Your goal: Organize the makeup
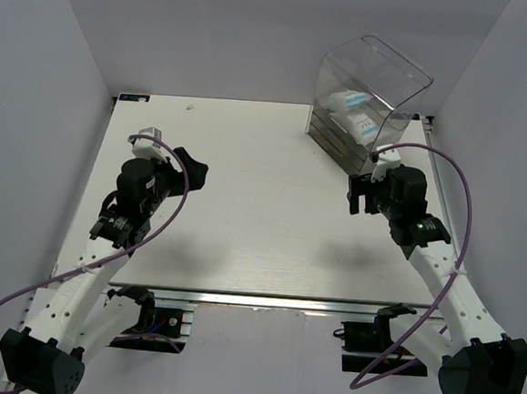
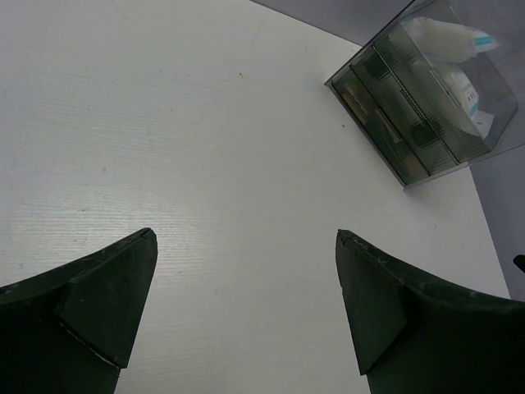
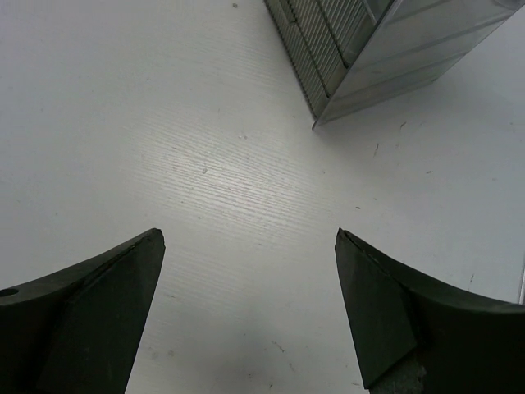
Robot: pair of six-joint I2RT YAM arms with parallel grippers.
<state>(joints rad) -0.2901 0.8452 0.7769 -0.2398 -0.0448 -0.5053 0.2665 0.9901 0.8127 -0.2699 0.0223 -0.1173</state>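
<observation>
Two white, blue-printed pouches (image 1: 353, 102) (image 1: 366, 125) of the makeup lie in the top compartment of the clear acrylic drawer box (image 1: 409, 90) at the back right. In the left wrist view the pouches (image 2: 447, 37) (image 2: 469, 92) show through the box's clear wall, and dim brownish shapes sit behind the ribbed drawer fronts (image 2: 385, 115). My left gripper (image 1: 193, 167) (image 2: 246, 238) hovers open over bare table at the left, nothing between its fingers. My right gripper (image 1: 360, 195) (image 3: 248, 234) is open and empty just in front of the box (image 3: 361, 49). No palettes or jars lie loose on the table.
The white table (image 1: 261, 224) is walled in by grey panels on the left, back and right. Its front edge is a metal rail (image 1: 264, 299) above the arm bases. The drawer box stands close to the right edge.
</observation>
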